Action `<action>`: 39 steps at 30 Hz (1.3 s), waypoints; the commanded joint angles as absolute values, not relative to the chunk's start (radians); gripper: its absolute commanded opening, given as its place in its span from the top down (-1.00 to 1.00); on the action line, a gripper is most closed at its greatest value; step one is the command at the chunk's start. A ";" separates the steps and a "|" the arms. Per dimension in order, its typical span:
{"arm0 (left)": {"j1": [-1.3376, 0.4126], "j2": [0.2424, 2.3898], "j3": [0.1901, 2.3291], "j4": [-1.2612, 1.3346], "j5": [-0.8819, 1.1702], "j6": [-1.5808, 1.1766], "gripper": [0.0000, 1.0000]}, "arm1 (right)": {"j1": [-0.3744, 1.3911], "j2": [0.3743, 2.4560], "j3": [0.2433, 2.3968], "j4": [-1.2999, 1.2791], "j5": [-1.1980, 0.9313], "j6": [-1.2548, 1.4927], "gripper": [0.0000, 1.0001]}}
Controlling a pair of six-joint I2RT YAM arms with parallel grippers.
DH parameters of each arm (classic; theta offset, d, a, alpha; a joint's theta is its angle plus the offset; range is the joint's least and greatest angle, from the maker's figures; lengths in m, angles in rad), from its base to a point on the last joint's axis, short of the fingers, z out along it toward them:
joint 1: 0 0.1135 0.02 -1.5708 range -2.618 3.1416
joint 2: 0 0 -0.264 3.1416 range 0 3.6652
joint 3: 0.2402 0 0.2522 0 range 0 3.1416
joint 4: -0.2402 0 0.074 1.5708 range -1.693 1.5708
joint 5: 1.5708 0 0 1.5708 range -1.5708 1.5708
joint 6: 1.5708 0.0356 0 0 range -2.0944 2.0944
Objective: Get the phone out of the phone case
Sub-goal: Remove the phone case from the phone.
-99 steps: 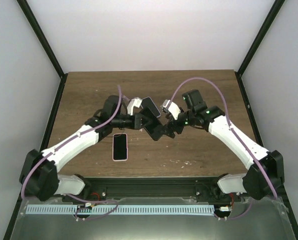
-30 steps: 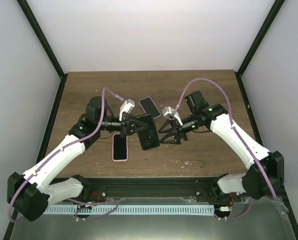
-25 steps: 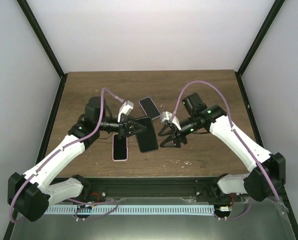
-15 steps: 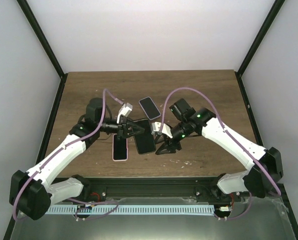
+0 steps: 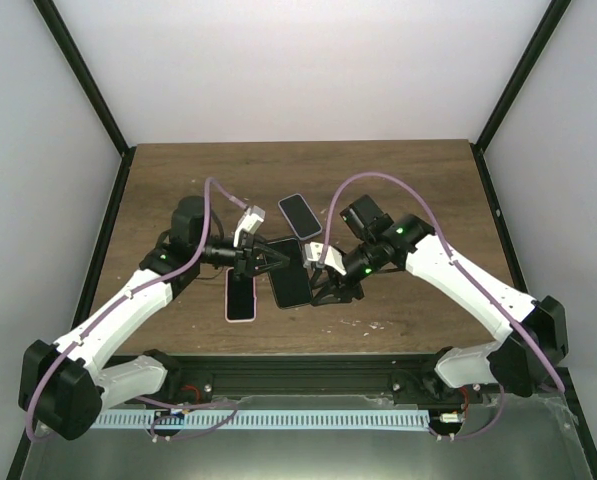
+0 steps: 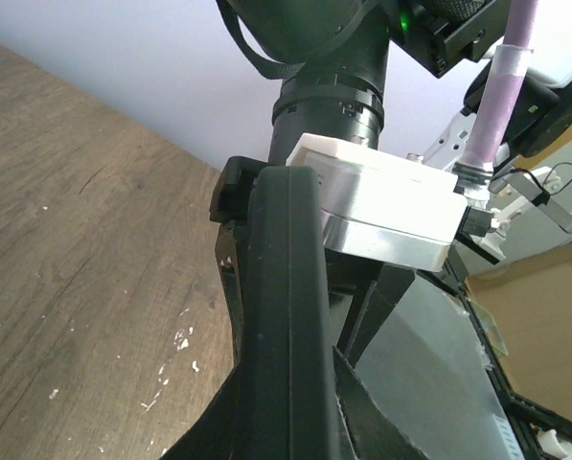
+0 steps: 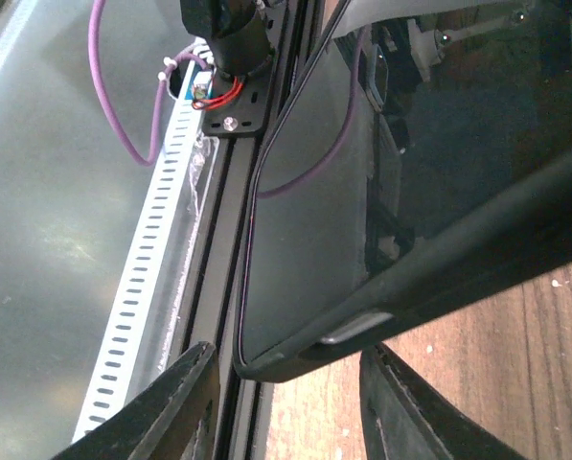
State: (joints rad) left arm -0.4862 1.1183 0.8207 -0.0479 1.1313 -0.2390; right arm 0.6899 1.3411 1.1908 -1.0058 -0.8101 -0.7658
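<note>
A dark phone (image 5: 290, 274) in a black phone case (image 6: 286, 316) hangs high above the table centre. My left gripper (image 5: 266, 258) is shut on the case's left edge, its fingers (image 6: 367, 412) pinching the rim. In the right wrist view the glossy phone screen (image 7: 343, 211) and the case rim (image 7: 477, 259) fill the top. My right gripper (image 7: 290, 407) is open, and the phone's lower corner sits between its two fingers (image 7: 175, 407) with a gap on each side. Seen from above, the right gripper (image 5: 328, 284) is at the phone's right lower edge.
A pink-edged phone (image 5: 240, 295) lies on the wooden table (image 5: 408, 190) just below the left gripper. Another dark phone (image 5: 300, 213) lies behind the held one. The black rail and slotted strip (image 7: 142, 287) run along the table's near edge.
The right gripper swung left and down to the held phone's lower right corner, and its fingers have narrowed around it. The left gripper raised the phone and kept its grip.
</note>
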 commanded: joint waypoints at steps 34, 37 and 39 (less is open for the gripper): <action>-0.439 1.169 0.775 0.273 1.263 -0.475 1.00 | 0.716 1.255 1.226 -0.990 -0.912 -0.823 0.47; -0.439 1.175 0.773 0.285 1.268 -0.488 1.00 | 0.719 1.250 1.224 -0.990 -0.912 -0.832 0.48; -0.439 1.180 0.766 0.320 1.277 -0.513 1.00 | 0.723 1.246 1.219 -0.982 -0.900 -0.838 0.48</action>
